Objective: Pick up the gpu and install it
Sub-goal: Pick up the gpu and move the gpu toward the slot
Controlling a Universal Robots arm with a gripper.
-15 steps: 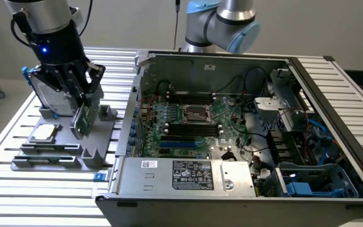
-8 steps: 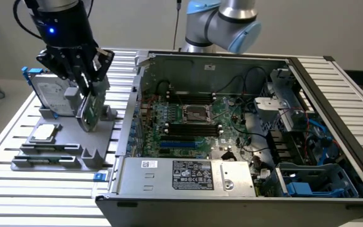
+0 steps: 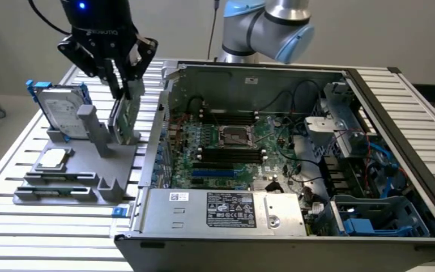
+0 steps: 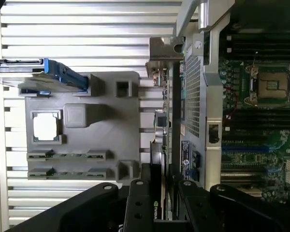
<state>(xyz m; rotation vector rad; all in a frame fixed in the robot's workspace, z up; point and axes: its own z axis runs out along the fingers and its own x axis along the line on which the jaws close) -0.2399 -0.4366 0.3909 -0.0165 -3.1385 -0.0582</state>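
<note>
Snugly, gripper (image 3: 126,92) on gpu (image 3: 124,120) (upright).

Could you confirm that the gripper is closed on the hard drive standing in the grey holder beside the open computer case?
Not quite: the exterior view shows the gripper closed on the gpu, not the hard drive; the grey holder and open case are as you say.

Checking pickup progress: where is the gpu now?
On the exterior view's left, the gpu stands upright at the grey holder, clamped in the gripper, beside the open case.

Robotics lab: slatted metal bench (image 3: 51,229), opened PC case (image 3: 267,76), parts fixture (image 3: 85,164).
</note>
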